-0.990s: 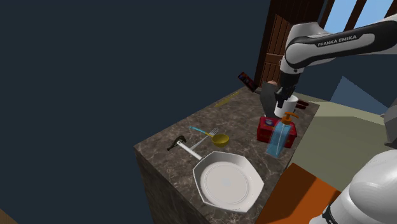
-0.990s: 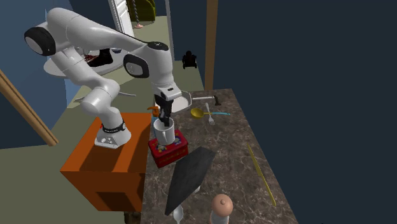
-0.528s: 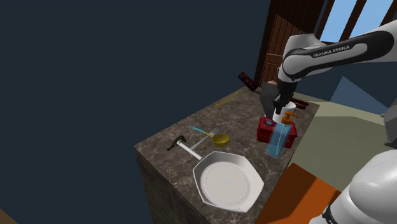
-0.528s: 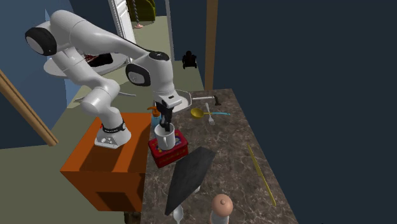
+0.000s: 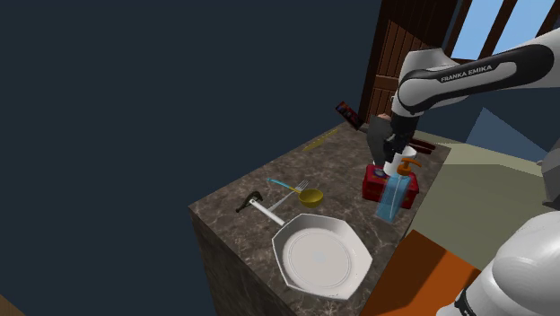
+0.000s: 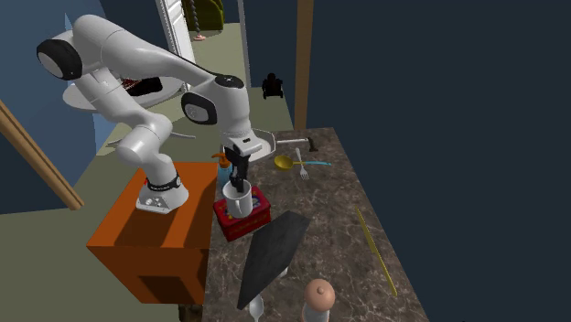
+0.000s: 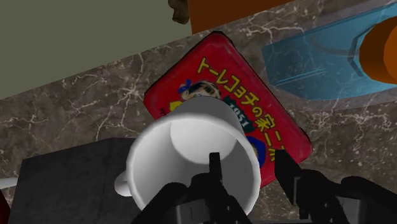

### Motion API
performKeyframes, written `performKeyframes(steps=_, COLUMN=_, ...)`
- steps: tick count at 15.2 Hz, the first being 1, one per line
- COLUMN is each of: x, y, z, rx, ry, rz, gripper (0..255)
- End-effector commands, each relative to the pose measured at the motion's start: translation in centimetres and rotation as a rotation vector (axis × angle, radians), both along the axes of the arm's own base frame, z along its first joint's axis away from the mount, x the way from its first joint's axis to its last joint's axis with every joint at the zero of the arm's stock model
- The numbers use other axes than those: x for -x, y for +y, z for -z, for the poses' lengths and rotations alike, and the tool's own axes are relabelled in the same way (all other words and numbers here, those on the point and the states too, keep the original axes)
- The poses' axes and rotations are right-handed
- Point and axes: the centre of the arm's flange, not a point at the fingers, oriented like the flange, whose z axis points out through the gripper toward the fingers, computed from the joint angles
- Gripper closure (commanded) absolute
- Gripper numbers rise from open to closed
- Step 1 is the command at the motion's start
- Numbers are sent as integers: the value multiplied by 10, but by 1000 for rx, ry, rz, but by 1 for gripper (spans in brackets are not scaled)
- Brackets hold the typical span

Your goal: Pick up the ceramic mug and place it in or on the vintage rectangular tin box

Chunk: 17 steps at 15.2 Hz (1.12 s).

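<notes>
Found the end effector (image 7: 247, 164) open around the wall of the white mug (image 7: 191, 137), one finger inside the rim and one outside, handle off to the side. Standing upright on the red printed tin (image 7: 219, 67), resting on its lid. Judged rigid, smooth-glazed, light yet chippable, so best gripped by wall or body and set down softly. Flanked by a blue pump bottle (image 7: 318, 60) on the marbled table (image 7: 83, 108).
</notes>
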Motion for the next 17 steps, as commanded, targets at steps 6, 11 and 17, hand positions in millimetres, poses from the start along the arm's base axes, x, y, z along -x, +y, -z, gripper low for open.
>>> performKeyframes(steps=6, x=0, y=1, z=-13, rx=0, ry=0, rz=0, gripper=0)
performKeyframes(steps=11, x=-1, y=3, z=-50, rx=0, ry=0, rz=0, gripper=0)
performKeyframes(steps=17, x=-1, y=3, z=-50, rx=0, ry=0, rz=0, gripper=0)
